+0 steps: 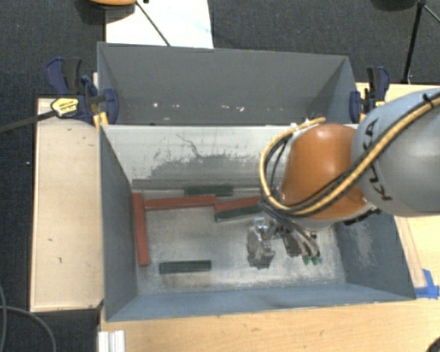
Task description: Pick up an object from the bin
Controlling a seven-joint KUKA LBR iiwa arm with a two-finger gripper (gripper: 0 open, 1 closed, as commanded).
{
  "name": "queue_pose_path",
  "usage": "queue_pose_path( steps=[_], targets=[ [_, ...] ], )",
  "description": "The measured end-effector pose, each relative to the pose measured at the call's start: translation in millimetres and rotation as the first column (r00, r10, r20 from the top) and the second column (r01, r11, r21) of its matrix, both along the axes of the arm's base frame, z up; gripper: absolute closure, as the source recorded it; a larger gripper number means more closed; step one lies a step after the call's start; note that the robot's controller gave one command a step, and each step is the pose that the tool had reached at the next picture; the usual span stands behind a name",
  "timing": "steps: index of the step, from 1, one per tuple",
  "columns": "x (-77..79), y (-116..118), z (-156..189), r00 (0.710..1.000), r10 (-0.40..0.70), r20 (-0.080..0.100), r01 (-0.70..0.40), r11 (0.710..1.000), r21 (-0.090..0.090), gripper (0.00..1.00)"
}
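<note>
- Claw (262, 248) seen low over the floor of the bin (125, 196), right of centre; spread or pressed together cannot be told.
- Short dark bar (236, 213) lies nearest, just up-left of it.
- Red bars (198, 203) laid in an L further left.
- Green bar (185, 267) placed by the front wall.

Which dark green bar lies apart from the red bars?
The dark green bar nearest the camera, left of the pincer; the others lie beside red bars.

Scuffed matt metal bin (227, 86), glossy orange cover (315, 171)
</note>
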State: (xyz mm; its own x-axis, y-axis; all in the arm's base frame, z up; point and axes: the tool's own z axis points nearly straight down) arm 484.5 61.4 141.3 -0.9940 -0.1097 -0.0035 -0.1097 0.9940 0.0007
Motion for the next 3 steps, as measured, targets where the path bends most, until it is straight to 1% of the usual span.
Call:
queue_pose_path(
  steps=[1, 2, 3],
  targets=[
    [0.0, -0.2, 0.0, 1.000, 0.001, 0.000, -0.001, 1.000, 0.000, 0.00],
    [0.0, -0.2, 0.0, 1.000, 0.002, 0.000, -0.002, 1.000, 0.000, 0.00],
    [3.0, 11.7, -8.0, 0.983, -0.182, 0.000, 0.182, 0.983, -0.001, 0.00]
  ],
)
